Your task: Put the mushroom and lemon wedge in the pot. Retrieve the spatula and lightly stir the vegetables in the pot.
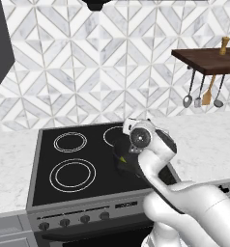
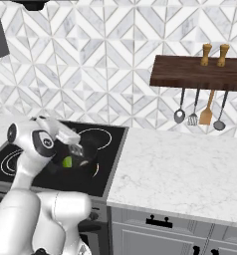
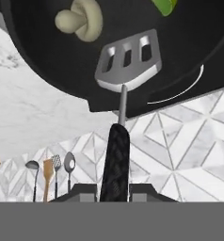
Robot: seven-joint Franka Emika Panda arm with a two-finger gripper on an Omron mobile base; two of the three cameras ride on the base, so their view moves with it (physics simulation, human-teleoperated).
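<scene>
Left base view: the white arm bends over the black stove top [image 1: 49, 144], and its wrist hides the gripper, so the jaws cannot be read from here. A sliver of the black pot [image 1: 121, 155] shows just left of the wrist, on the right-hand side of the stove. The two left burner rings lie bare, and white marble counter [image 1: 204, 140] runs off to the right.

Right base view: the hand points down into the pot [image 2: 85, 167], with the lemon wedge [image 2: 67, 162] visible as a bright yellow-green bit inside it, close by the hand. Right of the stove the counter [image 2: 180, 169] is wide and open. On the wall a wooden shelf [image 2: 197, 72] carries hanging utensils [image 2: 199, 112], well apart from the arm.

Hand view: the gripper [image 3: 115, 190] is nearly closed, its jaws clamped narrow on the thin black handle of the spatula [image 3: 128, 61]. The slotted silver-grey head lies inside the pot [image 3: 38, 61], just beside the pale mushroom [image 3: 82, 19] and apart from the lemon wedge [image 3: 164, 5] at the picture's top edge. The pot rim crosses below the head.
</scene>
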